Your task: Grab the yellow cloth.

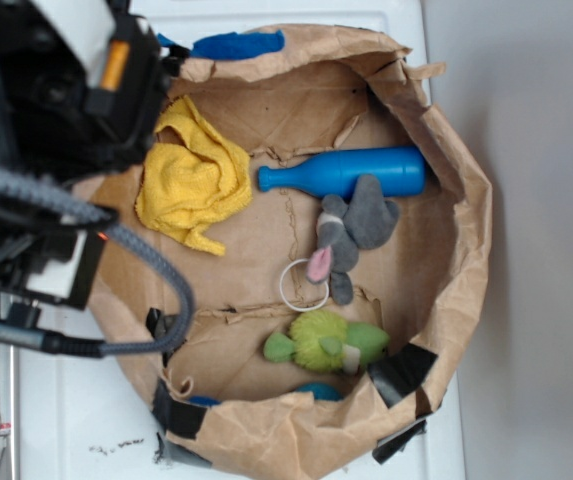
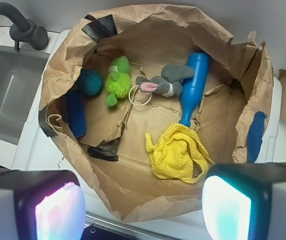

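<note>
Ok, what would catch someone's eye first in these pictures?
Probably the yellow cloth, crumpled on the floor of the brown paper bag near the hand. Next, the blue bottle lying just beyond it, with a grey plush mouse and a fuzzy green toy alongside.

The robot arm (image 1: 46, 110) is built of black, blocky housings with hard edges and a matte finish. Near its top sits a white panel (image 1: 76, 30), and beside it a small orange tab (image 1: 115, 65) stands out against the black. A thick cable in grey braided sleeving (image 1: 146, 260) loops out from the body and curves back to a black connector (image 1: 66, 345). Lower down, a pale rectangular plate (image 1: 61, 270) is framed in black, with a tiny red light (image 1: 101, 236) at its corner. In the wrist view, the two fingers (image 2: 33, 205) appear as blurred, grey-edged blocks with pale glossy pads tinted pink and teal.
</note>
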{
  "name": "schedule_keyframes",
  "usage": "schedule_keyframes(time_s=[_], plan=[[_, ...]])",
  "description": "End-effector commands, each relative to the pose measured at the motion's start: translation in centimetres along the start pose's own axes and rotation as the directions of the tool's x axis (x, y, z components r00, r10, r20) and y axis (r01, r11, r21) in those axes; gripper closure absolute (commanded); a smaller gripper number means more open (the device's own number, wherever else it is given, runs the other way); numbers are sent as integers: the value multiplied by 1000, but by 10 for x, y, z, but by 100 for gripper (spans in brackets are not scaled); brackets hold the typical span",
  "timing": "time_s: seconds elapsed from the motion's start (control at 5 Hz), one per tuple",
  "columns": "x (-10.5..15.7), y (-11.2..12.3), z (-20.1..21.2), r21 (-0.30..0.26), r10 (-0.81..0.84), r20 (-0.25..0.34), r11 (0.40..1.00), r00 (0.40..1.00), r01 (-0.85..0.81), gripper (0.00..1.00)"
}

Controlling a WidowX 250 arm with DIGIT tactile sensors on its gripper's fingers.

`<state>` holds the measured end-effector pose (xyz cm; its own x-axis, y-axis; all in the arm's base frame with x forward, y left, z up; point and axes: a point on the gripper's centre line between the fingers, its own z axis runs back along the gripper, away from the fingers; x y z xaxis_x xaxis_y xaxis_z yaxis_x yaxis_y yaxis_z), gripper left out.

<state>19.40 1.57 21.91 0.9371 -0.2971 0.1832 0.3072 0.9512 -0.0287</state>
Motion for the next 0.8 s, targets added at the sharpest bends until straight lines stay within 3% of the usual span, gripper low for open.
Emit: schedule_keyframes(time_s=[0.0, 0.2, 0.6], plan=[[35, 81, -67, 30, 81, -127, 997, 989, -77, 0], [29, 79, -90, -11, 61, -219, 998, 974, -65, 0], [-19, 18, -86, -36, -135, -204, 991, 970, 130, 0]])
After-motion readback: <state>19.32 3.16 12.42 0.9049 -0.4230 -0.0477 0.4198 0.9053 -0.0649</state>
